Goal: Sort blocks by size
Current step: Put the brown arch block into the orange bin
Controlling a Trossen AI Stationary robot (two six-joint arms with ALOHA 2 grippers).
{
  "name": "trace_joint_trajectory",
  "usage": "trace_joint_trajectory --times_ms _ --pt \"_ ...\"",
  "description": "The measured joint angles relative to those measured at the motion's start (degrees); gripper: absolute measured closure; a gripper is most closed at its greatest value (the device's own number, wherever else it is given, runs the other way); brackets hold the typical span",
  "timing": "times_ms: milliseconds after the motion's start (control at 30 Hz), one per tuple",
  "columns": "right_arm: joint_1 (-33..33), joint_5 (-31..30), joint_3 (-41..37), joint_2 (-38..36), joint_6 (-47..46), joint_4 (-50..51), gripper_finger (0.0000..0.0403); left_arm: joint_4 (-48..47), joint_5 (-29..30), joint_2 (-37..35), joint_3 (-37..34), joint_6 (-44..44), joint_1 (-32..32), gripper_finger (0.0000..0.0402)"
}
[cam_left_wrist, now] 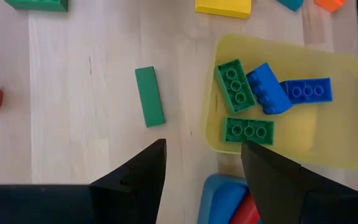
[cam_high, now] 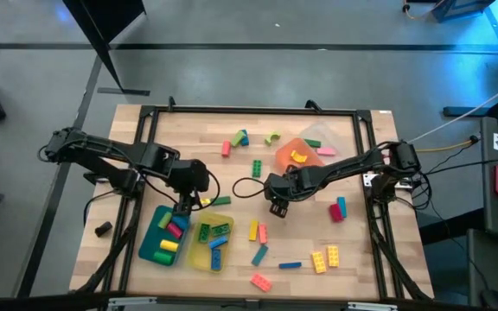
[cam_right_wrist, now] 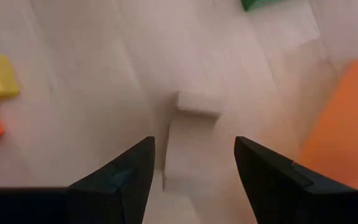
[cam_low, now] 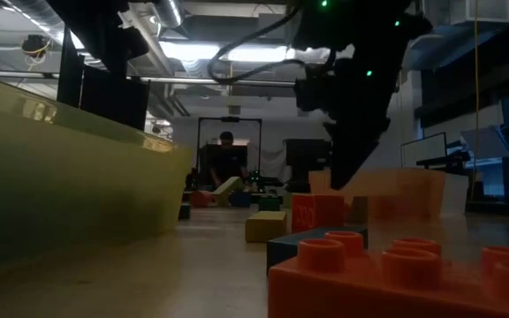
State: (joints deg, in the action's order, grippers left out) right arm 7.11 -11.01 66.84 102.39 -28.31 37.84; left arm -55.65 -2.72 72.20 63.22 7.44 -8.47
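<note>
The left gripper (cam_high: 182, 207) hovers with fingers apart and empty at the top edge of the teal tray (cam_high: 151, 246), a flat green block (cam_left_wrist: 149, 96) lying on the table just ahead of it. At the tray's three o'clock sits the yellow tray (cam_left_wrist: 340, 143), holding green and blue blocks (cam_left_wrist: 249, 130). The right gripper (cam_high: 277, 210) hangs near table centre, fingers also apart and empty, with the orange tray (cam_high: 285, 157) at its one o'clock. Loose blocks (cam_high: 323, 258) lie scattered from its four to seven o'clock.
</note>
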Motion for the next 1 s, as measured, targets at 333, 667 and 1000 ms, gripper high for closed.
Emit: trace_joint_trajectory --times_ms 333,667,1000 --pt "0.0 -3.55 -1.8 3.99 0.24 -5.88 0.0182 1.85 0.0 0.0 0.0 0.0 0.0 0.0208" --pt "0.0 -2.06 -1.72 6.41 3.03 -9.01 0.0182 2.34 0.02 0.0 0.0 0.1 0.0 0.0208" --pt "-0.05 0.55 -1.72 6.52 3.08 -10.06 0.0241 2.34 0.02 0.0 0.0 0.22 0.0 0.0208"
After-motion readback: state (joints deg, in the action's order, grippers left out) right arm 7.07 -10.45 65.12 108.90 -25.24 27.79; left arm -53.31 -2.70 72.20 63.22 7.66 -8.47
